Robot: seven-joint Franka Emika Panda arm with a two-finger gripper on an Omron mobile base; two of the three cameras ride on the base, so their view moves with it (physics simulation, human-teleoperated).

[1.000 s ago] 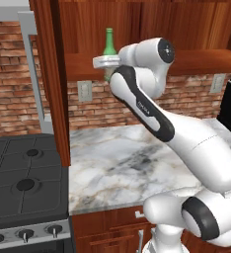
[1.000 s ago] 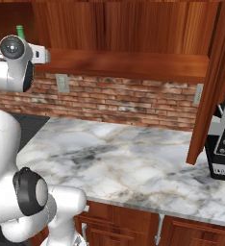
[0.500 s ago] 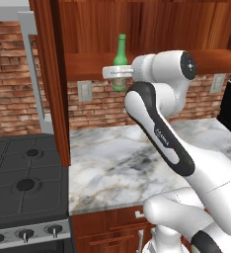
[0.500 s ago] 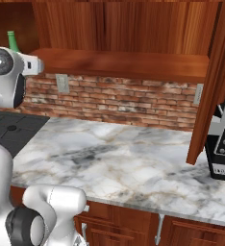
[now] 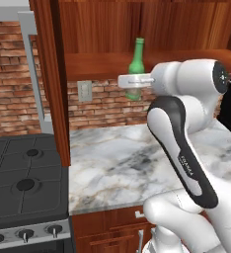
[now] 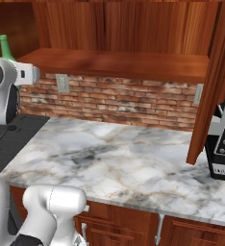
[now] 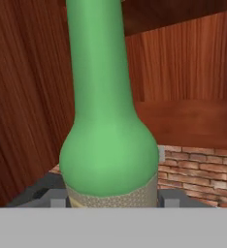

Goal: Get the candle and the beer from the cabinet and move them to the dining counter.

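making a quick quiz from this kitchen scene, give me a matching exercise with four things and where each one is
Things:
1. beer
2. stove
3. wall outlet
4. marble worktop

Places:
A. on the red brick wall under the cabinet shelf
B. left of the marble, below the open cabinet door
C. held upright between the jaws of the gripper, in front of the shelf
D. in front of the brick wall, over the wooden drawers

Pairs: 1-C, 2-B, 3-A, 4-D

Upright green beer point(image 5: 135, 69) at cabinet point(image 5: 152, 29) front
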